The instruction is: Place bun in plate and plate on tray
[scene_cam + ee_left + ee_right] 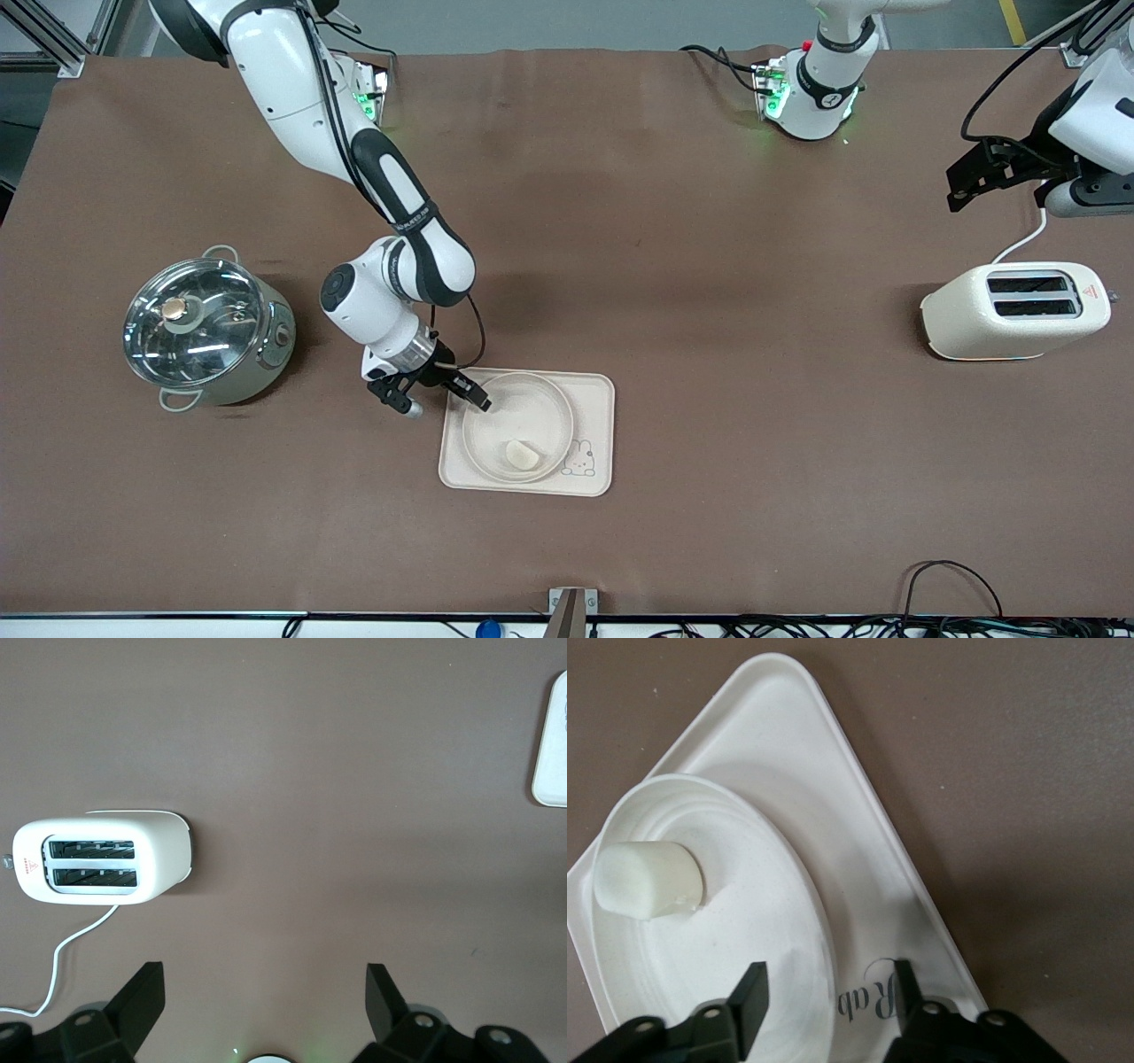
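The tray [595, 424] lies flat on the table, nearer the front camera than the right arm's base, and carries the plate [542, 399] wholly within its rim; the bun [521, 455] rests in the plate toward its camera-side edge. Judged from this layout, both placements look complete. The tray appears a stiff, light moulded piece, best taken at a raised edge; the plate looks rigid, thin-walled and smooth, so likely slippery, and its upstanding rim [819, 930] is the only practical place to pinch. The bun [648, 877] reads as small, light and probably soft, to be held gently across its short width. The right gripper [486, 404] sits at the plate's rim on the side toward the right arm's end, its fingers [750, 994] parted either side of the rim with a gap showing, so not clamped. The left gripper [264, 992] waits high over the left arm's end of the table, spread wide and empty, with the toaster [1014, 310] below it. The right gripper partly covers the script word [870, 997]. Whether the plate seats flush on the tray cannot be confirmed.
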Action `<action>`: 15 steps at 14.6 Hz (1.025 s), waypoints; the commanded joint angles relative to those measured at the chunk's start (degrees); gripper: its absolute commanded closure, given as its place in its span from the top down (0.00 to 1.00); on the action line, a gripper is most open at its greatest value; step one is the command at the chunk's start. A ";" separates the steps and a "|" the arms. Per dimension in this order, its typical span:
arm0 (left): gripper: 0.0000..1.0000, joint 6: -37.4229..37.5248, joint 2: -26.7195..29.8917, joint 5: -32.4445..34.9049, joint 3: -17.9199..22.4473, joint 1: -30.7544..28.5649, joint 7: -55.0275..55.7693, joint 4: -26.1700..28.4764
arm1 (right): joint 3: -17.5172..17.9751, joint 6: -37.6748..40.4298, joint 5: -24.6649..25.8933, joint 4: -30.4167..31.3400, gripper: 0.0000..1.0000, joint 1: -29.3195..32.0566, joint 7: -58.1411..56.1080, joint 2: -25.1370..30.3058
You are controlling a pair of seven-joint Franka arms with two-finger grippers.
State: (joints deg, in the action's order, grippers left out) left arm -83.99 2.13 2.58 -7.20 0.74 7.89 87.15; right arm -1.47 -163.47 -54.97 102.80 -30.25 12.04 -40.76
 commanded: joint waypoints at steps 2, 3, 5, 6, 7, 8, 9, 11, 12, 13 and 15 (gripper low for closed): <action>1.00 -1.43 0.25 -0.65 0.17 0.23 0.02 0.48 | 0.86 0.34 0.12 -0.76 0.89 1.34 0.26 0.07; 1.00 -1.61 0.07 -0.73 0.17 0.23 -0.06 0.48 | 0.86 0.61 0.12 -0.76 0.89 1.86 0.26 0.33; 1.00 -1.70 -0.28 -0.47 0.08 0.40 0.03 0.48 | 0.95 3.49 -0.05 -0.76 0.89 2.48 0.35 1.47; 1.00 -1.87 -0.63 -0.38 0.08 0.32 -0.06 0.48 | 0.95 4.55 -0.31 -0.67 0.89 3.00 0.35 1.83; 1.00 -1.96 -0.72 -0.38 0.08 0.23 -0.06 0.39 | 0.86 5.52 -0.32 -0.58 0.89 3.27 0.44 3.31; 1.00 -2.57 -0.81 -0.38 0.08 0.23 -0.06 0.39 | 0.77 6.23 -0.32 -0.50 0.89 3.53 0.44 4.19; 1.00 -3.45 -0.98 -0.47 0.08 0.31 -0.06 0.48 | 0.68 8.06 -0.32 -0.32 0.91 4.49 0.52 5.86; 1.00 -4.34 -1.42 -0.38 0.08 0.40 -0.06 0.39 | -0.36 13.24 0.47 0.38 0.96 5.90 0.44 9.37; 1.00 -4.34 -1.42 -0.47 0.08 0.32 -0.06 0.39 | -1.85 15.44 0.56 0.82 0.99 6.08 0.26 10.95; 1.00 -4.34 -1.34 -0.65 0.08 0.14 -0.24 0.39 | -3.69 18.33 1.52 0.91 1.00 6.00 0.26 12.10; 1.00 -4.34 -1.34 -1.87 0.08 -0.21 -0.24 0.39 | -6.77 23.09 6.07 0.82 1.00 5.91 0.35 14.04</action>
State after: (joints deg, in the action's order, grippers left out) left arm -87.75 0.44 2.36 -7.23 0.82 7.88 87.36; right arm -6.51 -143.81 -52.45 101.11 -24.80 12.13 -30.22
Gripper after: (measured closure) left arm 0.000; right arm 0.000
